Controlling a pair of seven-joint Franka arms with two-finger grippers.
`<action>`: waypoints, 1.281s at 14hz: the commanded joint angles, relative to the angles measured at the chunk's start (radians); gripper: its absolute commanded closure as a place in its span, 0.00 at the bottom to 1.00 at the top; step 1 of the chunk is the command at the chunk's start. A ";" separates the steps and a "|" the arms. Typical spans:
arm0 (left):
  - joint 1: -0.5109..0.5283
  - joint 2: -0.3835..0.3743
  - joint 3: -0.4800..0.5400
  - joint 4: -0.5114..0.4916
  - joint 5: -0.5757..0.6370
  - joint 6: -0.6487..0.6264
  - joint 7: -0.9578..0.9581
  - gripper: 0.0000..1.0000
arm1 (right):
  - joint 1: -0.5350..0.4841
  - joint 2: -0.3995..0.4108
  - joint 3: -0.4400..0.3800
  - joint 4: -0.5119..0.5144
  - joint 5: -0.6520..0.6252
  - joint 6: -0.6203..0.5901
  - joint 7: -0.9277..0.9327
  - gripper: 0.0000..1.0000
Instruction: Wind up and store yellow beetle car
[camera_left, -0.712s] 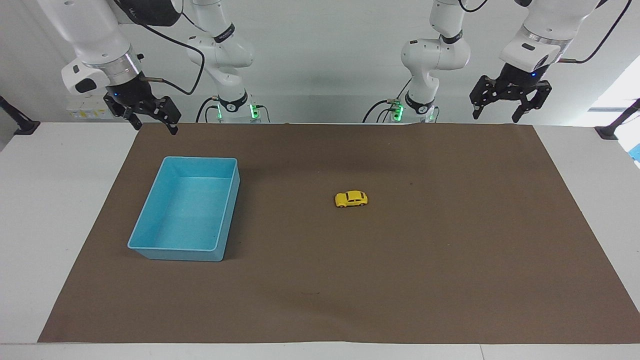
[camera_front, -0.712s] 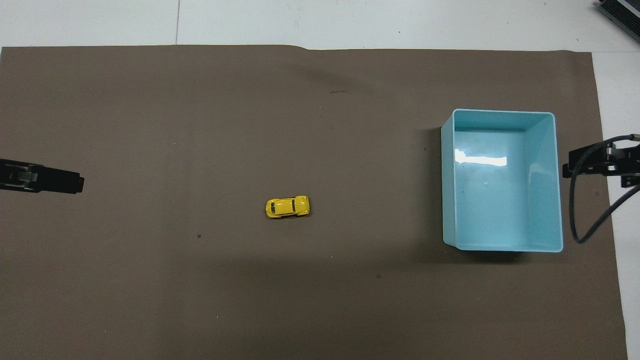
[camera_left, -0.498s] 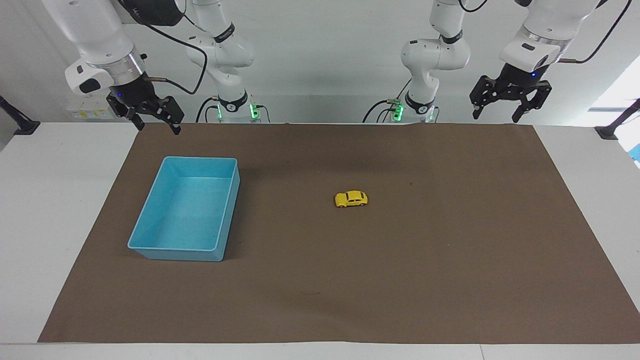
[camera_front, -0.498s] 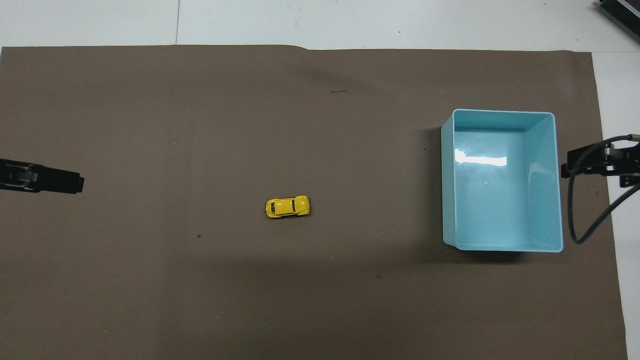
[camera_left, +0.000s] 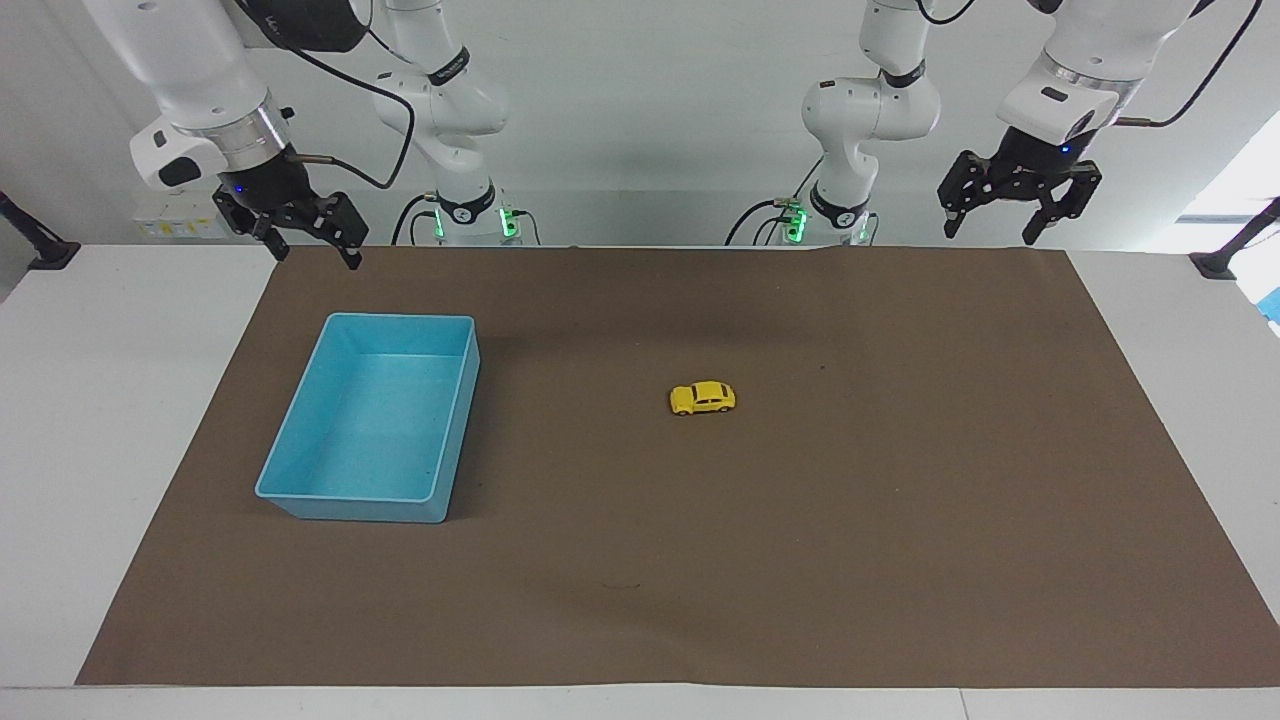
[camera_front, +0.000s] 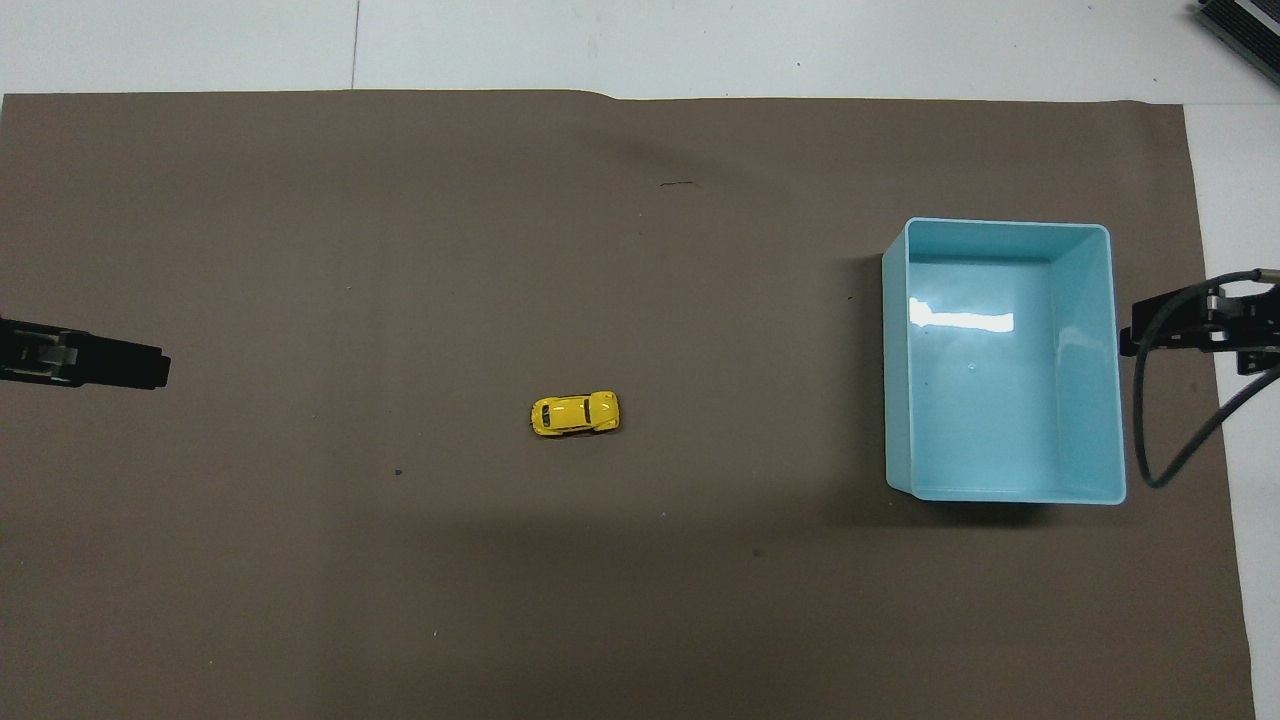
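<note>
Clearly, in the facing view the yellow beetle car (camera_left: 702, 398) sits on its wheels on the brown mat (camera_left: 800, 560), well apart from the blue bin (camera_left: 300, 495) toward the right arm's end. Both the left hand (camera_left: 1018, 212) and the right hand (camera_left: 308, 240) hang raised, fingers spread, empty. From overhead, the car lies mid-mat and only the hands' tips show.

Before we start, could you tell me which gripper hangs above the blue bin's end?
The right gripper does; the left gripper hangs over the opposite end.
</note>
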 joint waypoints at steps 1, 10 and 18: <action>0.014 -0.016 -0.003 -0.013 -0.010 0.005 -0.004 0.00 | -0.008 0.007 0.007 0.014 0.012 -0.009 -0.009 0.00; 0.008 -0.004 -0.006 -0.085 -0.015 0.022 -0.232 0.00 | -0.008 0.007 0.007 0.014 0.013 -0.010 -0.009 0.00; -0.119 0.030 -0.006 -0.180 -0.067 0.182 -0.866 0.00 | -0.008 0.007 0.007 0.014 0.013 -0.009 -0.009 0.00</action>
